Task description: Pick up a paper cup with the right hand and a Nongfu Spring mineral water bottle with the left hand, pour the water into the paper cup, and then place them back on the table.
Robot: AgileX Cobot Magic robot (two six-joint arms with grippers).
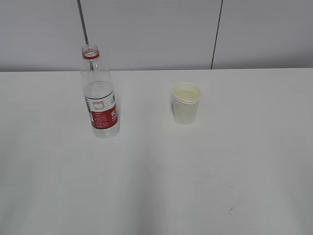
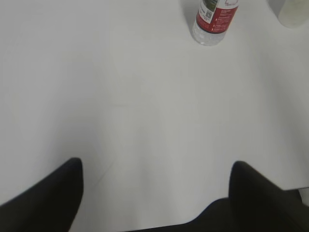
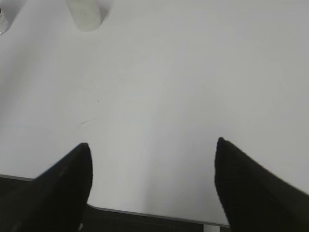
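Note:
The Nongfu Spring bottle (image 1: 99, 95) stands upright and capless on the white table (image 1: 156, 186), left of centre, with clear water in it. Its lower part shows at the top of the left wrist view (image 2: 214, 19). The paper cup (image 1: 186, 103) stands upright right of the bottle and holds liquid; its base shows in the right wrist view (image 3: 84, 14) and at the top right corner of the left wrist view (image 2: 292, 12). My left gripper (image 2: 154, 166) is open and empty, far short of the bottle. My right gripper (image 3: 152, 145) is open and empty over the table's near edge. Neither arm shows in the exterior view.
A grey panelled wall (image 1: 156, 34) runs behind the table. The table's near edge (image 3: 145, 212) shows under my right gripper. Small dark marks (image 1: 231, 210) lie on the tabletop at the front right.

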